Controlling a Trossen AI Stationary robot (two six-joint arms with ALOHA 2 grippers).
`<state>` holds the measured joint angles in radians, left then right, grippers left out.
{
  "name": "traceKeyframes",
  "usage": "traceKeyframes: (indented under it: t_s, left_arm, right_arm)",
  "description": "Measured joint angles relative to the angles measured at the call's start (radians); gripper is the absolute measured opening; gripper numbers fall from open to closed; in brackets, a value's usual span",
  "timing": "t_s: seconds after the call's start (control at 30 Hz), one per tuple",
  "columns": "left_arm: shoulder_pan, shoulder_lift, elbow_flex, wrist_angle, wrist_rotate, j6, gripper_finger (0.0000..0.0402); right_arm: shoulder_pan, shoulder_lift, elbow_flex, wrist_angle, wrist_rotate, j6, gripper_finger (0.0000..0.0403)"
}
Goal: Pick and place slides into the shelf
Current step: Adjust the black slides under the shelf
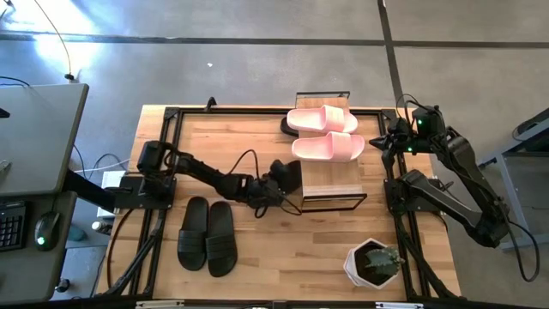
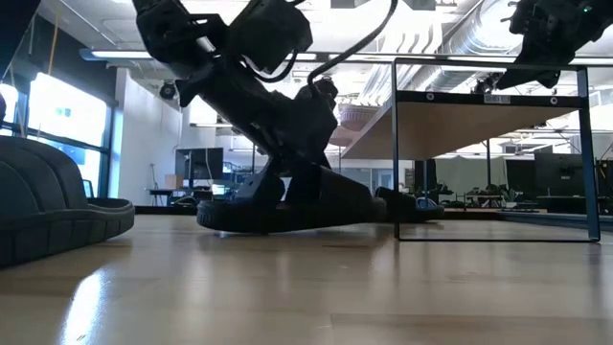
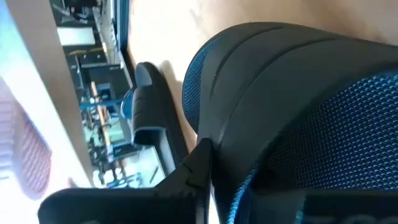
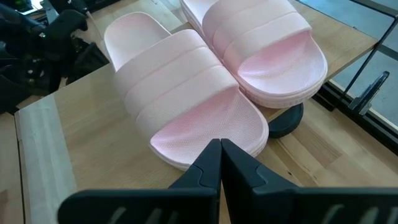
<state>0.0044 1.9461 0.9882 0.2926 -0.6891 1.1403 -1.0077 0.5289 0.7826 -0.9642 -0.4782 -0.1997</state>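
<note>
The shelf [image 1: 330, 184] stands right of the table's middle. Two pink slides [image 1: 324, 120] [image 1: 329, 147] lie side by side on its plank top; they also show in the right wrist view [image 4: 186, 93]. One black slide [image 1: 286, 128] lies under the far pink one, at the shelf's far end. My left gripper [image 1: 279, 183] is shut on another black slide [image 2: 287, 209] at the shelf's left side. A black pair [image 1: 207, 234] lies flat on the table near the left. My right gripper [image 4: 219, 155] is shut and empty, above the near pink slide's end by the shelf's right side. My left gripper holds the black slide near its strap [image 3: 267, 81], coming from above and slanting from the table's left. The slide itself fills the right part of the wrist view, and the fingers show at its strap's edge. The slide lies low, its sole [image 2: 278, 226] at the tabletop, pointing toward the shelf.
A potted plant in a white pot [image 1: 374, 263] stands at the table's near right. A black metal frame [image 1: 163, 154] runs round the tabletop. A desk with a keyboard and a mouse [image 1: 45, 230] stands left of the table.
</note>
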Motion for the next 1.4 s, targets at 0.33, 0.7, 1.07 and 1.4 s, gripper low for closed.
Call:
traceKeyframes:
  t_s: [0.33, 0.7, 1.07, 1.4]
  left_arm:
    - [-0.011, -0.213, 0.0, -0.253, -0.009, -0.089, 0.0004]
    - [0.139, -0.441, 0.0, -0.629, 0.34, -0.212, 0.0002]
    - [0.327, -0.368, -0.002, -0.567, 0.525, -0.119, 0.0001]
    - [0.343, -0.337, -0.002, -0.478, 0.567, -0.121, 0.0]
  right_arm:
    - [0.0, 0.0, 0.0, 0.0, 0.0, 0.001, 0.0]
    - [-0.001, 0.0, 0.0, -0.002, 0.0, 0.008, 0.0]
    - [-0.151, 0.007, 0.002, 0.009, -0.152, 0.025, 0.0]
    - [-0.192, -0.014, 0.004, 0.136, -0.504, 0.139, 0.0]
